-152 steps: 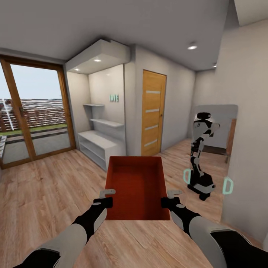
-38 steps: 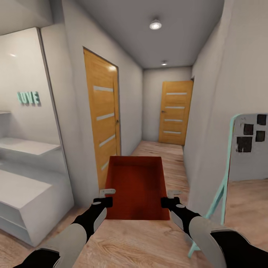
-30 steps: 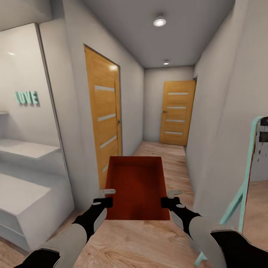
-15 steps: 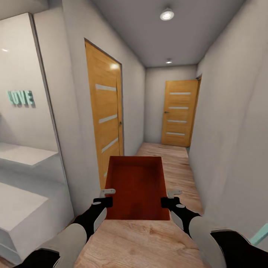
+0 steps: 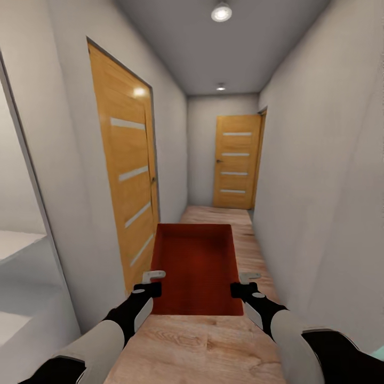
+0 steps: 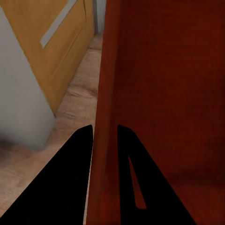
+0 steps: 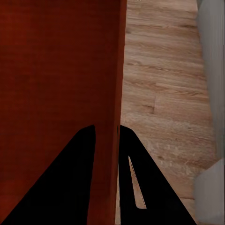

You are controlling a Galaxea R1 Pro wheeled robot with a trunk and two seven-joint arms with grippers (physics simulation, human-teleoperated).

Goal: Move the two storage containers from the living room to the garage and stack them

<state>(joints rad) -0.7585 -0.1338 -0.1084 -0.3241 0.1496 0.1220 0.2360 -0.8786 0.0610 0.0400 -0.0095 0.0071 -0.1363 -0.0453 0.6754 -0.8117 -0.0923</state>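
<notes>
One storage container (image 5: 196, 266) is held in the air ahead of the robot, above the light wood plank floor (image 5: 213, 346) of a narrow corridor. The left pincer (image 5: 153, 281) is closed on the container's left wall, as is seen in the left wrist view, where the wall runs between the two fingers (image 6: 70, 178). The right pincer (image 5: 246, 282) is likewise clamped on the right wall.

The task is judged to be at an early stage: one container is in transit, the garage is not yet reached, and nothing is yet placed or stacked. The second container is presumably still to be fetched.

The container's open top faces upward. Its long axis is directed straight ahead down the corridor, toward the wooden door (image 5: 236, 161) at the far end. Another wooden door (image 5: 128, 186) is set in the left wall.
</notes>
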